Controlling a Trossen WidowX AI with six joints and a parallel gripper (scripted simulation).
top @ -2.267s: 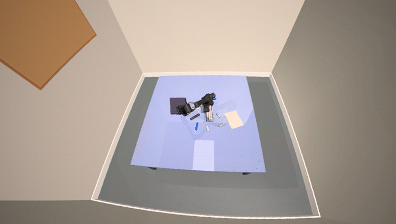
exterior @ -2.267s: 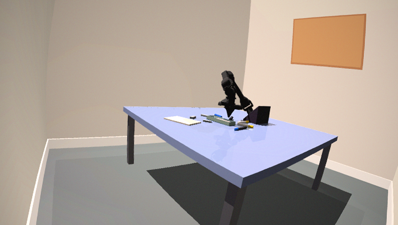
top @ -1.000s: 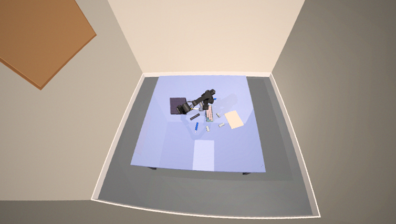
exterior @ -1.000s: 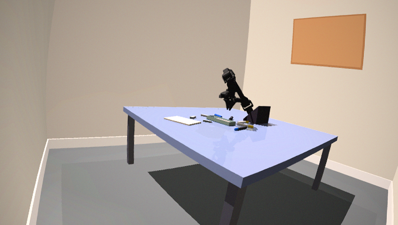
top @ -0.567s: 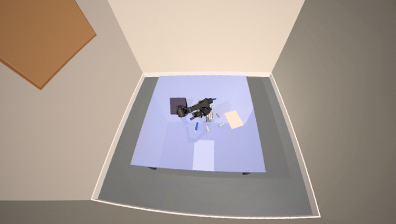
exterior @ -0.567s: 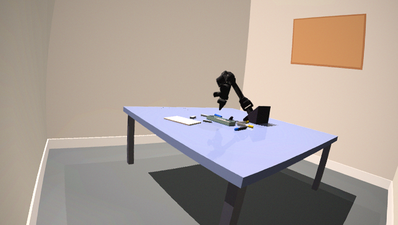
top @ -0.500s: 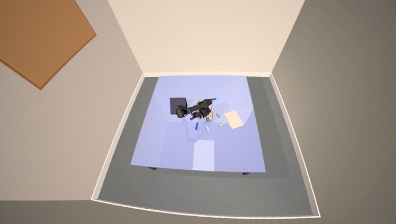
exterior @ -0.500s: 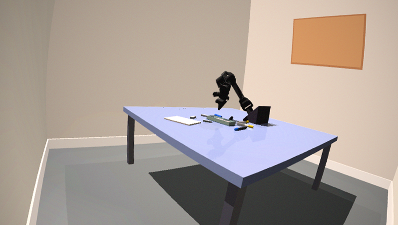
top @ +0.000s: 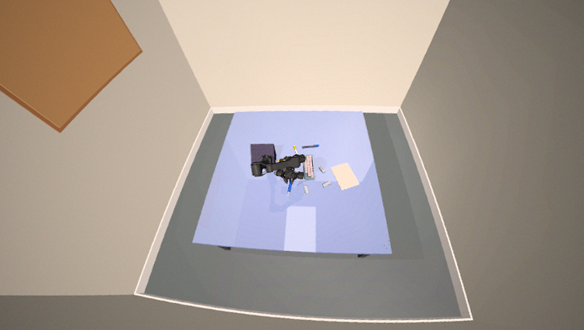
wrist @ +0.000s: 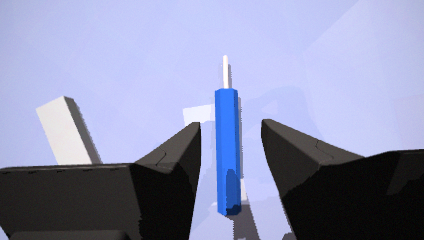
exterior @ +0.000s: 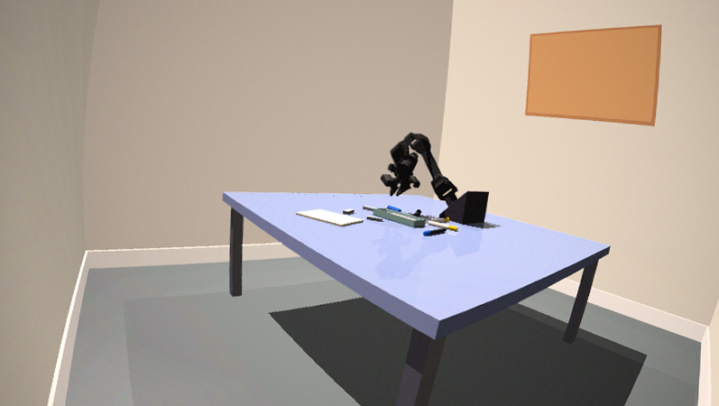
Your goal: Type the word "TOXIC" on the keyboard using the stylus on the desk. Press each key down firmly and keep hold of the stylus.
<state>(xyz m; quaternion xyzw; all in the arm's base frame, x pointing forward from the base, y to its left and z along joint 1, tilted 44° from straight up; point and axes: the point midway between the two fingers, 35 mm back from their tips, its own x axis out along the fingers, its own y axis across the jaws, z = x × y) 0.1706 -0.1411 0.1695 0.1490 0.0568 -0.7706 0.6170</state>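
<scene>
Item 1, hand (wrist: 230,145): partly open and empty. I hold it above the counter (exterior: 457,269) with its jaws set either side of the stylus, not touching it; I judge this a line-up for the pick.

Item 2, stylus (wrist: 227,150): blue body, thin white tip. It lies flat on the counter below the hand, lengthwise in the gap between the jaws, tip pointing away from the palm. Its near end sits back past the fingertips, toward the palm.

Item 3, keyboard (top: 309,166): just beside the hand, toward the far side from the arm's base. No key pressed with the stylus yet, by my reading.

Item 4, white block (wrist: 65,130): on the counter beyond the one jaw, apart from the stylus.

Item 5, other pens (exterior: 442,225): near the keyboard, beyond the hand's reach line.
</scene>
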